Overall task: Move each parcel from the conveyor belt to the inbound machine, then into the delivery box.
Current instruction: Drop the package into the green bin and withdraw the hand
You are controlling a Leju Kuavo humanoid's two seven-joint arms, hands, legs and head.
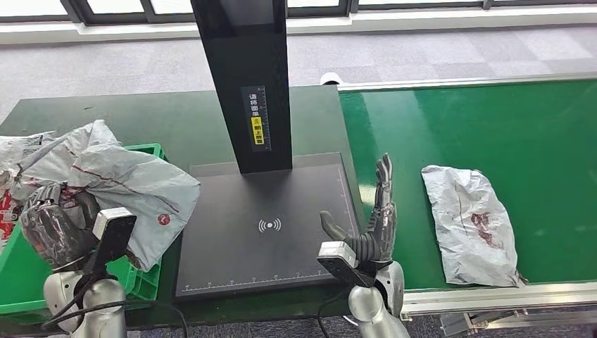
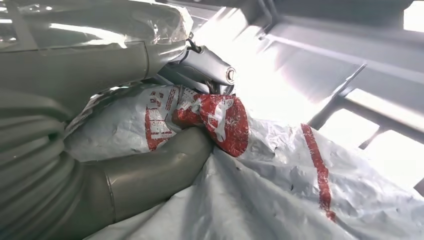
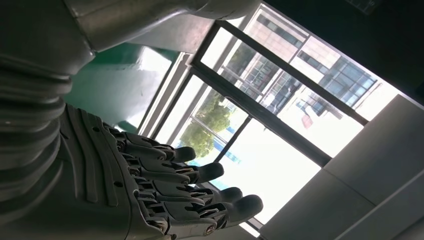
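Parcel point(image 1: 470, 224): crinkled grey plastic mailer

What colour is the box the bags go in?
Green. The delivery box shows best in the head view, under the grey parcel.

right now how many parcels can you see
3, maybe more hidden: one on the belt, one in the left robot hand over the green box, one piled at the box's far left.

Black post point(image 1: 243, 84) blocks scanner plate's point(image 1: 260, 232) far side, green belt point(image 1: 493, 134) open around parcel point(image 1: 472, 225)
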